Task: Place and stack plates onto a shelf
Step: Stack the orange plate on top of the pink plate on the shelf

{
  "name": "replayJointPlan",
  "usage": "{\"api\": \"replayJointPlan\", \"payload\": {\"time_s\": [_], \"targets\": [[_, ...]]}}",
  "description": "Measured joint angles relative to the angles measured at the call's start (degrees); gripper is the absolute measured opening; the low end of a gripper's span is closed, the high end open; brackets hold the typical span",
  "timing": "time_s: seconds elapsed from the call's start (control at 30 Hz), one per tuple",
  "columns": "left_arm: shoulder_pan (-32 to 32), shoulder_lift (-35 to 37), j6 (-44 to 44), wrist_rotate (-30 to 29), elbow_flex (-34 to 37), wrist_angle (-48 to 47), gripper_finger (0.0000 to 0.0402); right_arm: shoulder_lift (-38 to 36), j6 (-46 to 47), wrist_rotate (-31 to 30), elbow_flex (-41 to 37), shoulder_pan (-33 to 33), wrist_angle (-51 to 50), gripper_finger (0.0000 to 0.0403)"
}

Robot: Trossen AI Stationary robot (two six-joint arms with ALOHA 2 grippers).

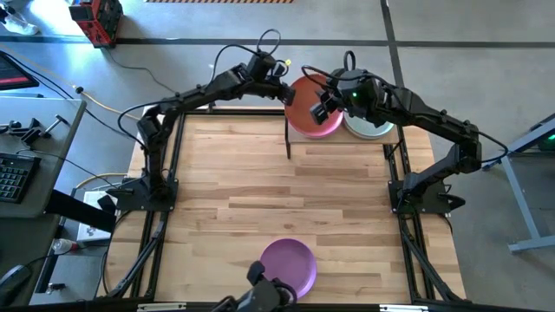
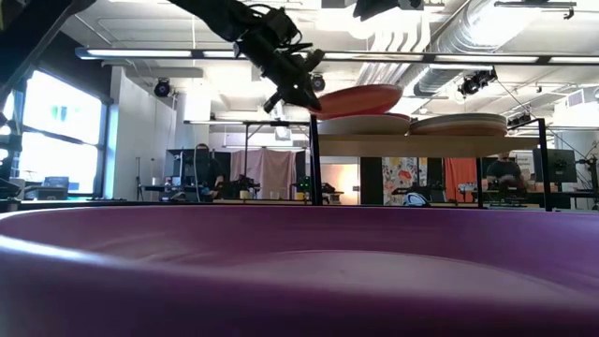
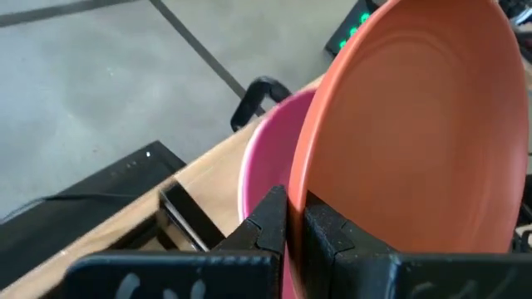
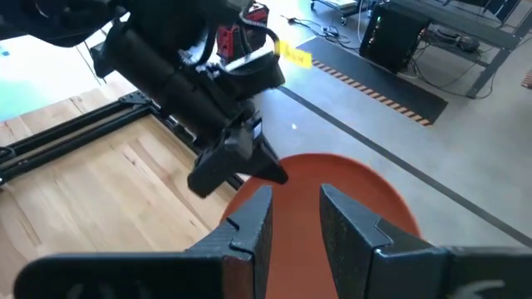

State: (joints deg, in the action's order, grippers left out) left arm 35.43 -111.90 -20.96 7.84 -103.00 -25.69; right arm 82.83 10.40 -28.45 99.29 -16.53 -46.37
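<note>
Because the orange plate [image 3: 416, 133] had to go on top of the pink plate [image 1: 323, 128] on the shelf [image 1: 347, 146], the left gripper [image 3: 293, 220] pinched its rim and held it tilted just above the pile. Beside it, the right gripper [image 4: 295, 224] hovered with jaws apart, holding nothing. One purple plate [image 1: 288, 264] waited on the table [image 1: 260, 186].
</note>
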Motion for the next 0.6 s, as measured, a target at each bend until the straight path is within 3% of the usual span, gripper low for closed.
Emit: {"api": "replayJointPlan", "payload": {"time_s": [0.6], "targets": [[-0.38, -0.81, 0.08, 0.00, 0.02, 0.30, 0.0007, 0.00, 1.50, -0.05, -0.02, 0.00, -1.39, 0.0083]]}}
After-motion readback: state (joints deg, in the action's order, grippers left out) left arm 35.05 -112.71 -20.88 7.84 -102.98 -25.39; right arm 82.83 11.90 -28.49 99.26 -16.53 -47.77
